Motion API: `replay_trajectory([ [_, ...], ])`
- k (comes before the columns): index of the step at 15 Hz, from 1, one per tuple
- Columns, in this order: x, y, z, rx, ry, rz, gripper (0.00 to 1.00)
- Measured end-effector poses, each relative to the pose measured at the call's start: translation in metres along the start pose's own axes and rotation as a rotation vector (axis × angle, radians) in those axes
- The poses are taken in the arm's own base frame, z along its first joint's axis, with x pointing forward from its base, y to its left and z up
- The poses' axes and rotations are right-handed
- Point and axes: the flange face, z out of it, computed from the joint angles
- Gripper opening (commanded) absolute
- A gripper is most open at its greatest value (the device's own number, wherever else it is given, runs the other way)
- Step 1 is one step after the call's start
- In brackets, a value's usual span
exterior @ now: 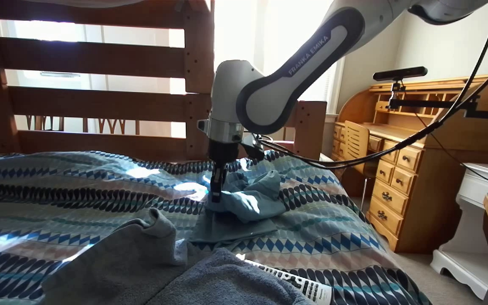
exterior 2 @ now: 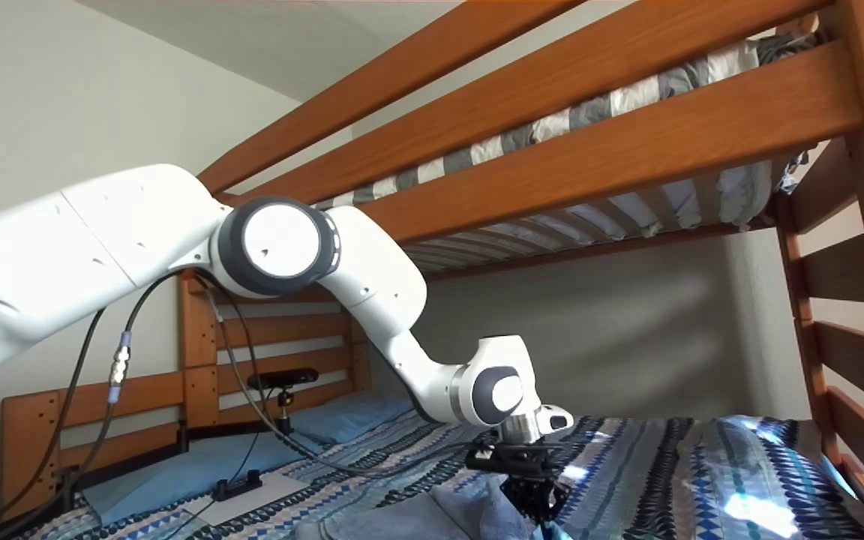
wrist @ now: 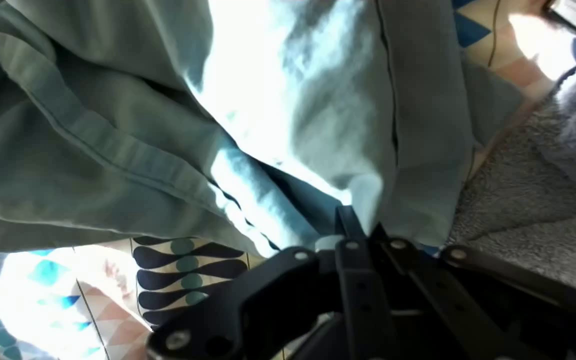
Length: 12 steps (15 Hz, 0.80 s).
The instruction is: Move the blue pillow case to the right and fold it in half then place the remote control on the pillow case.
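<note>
— Where is the remote control (exterior: 311,289) clearly seen?
— In an exterior view, apart from the blue pillow case (exterior: 265,203), its pale, buttoned face partly hidden by the grey cloth (exterior: 117,262). Just a scrap of pillow case (exterior 2: 561,534) is caught in an exterior view.
— What is added by the wrist view?
— A wide hem and seams. At the pillow case's edge, a fold is seen pinched in the pincer (wrist: 362,220), its jaws drawn together.
— And the pillow case itself?
— Laid rumpled on the patterned quilt (exterior: 15,203), bunched above a flatter layer, pale blue-teal, whitened by sunlight.

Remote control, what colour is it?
The remote control is white with dark buttons, clearest in an exterior view.
</note>
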Motion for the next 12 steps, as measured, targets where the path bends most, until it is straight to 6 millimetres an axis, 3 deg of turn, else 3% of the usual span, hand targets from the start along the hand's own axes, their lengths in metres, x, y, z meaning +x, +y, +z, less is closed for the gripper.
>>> replay_trajectory([
  [3, -0.013, 0.001, 0.027, -0.017, -0.022, -0.011, 0.01],
  [4, -0.016, 0.001, 0.033, -0.021, -0.028, -0.016, 0.28],
  [5, -0.018, 0.001, 0.037, -0.025, -0.028, -0.020, 0.29],
  [7, -0.018, 0.000, 0.038, -0.027, -0.018, -0.020, 0.42],
  [9, -0.011, -0.001, 0.030, -0.031, -0.003, -0.019, 0.56],
  [12, 0.006, -0.002, -0.013, -0.044, 0.006, -0.026, 0.76],
])
